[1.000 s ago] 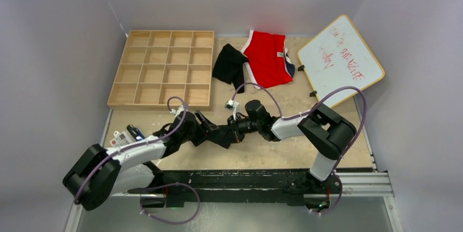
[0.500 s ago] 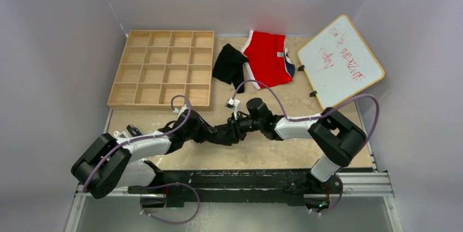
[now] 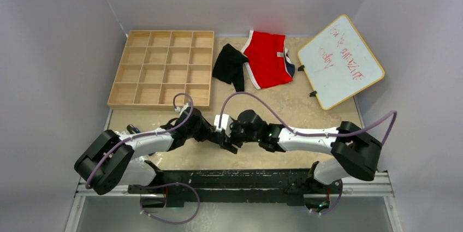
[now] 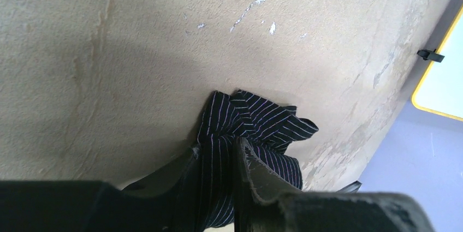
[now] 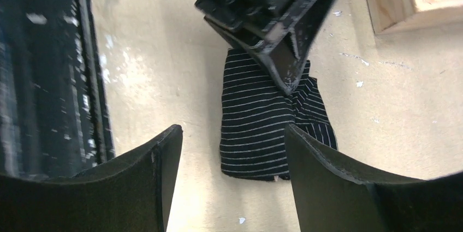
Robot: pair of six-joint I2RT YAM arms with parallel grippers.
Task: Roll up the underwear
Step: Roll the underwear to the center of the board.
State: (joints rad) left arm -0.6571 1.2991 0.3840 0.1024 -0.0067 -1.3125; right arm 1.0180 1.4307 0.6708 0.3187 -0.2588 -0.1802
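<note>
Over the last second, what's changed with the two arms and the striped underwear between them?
The left pincer closed onto the striped underwear, and the right pincer opened wide, releasing it. The right arm stretched out, its elbow swinging outward toward the near edge. The plain black underwear, red briefs, wooden tray and whiteboard stayed put.

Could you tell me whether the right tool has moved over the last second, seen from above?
Barely. The right tool has turned but stayed nearly in place, and stands open above the underwear.
</note>
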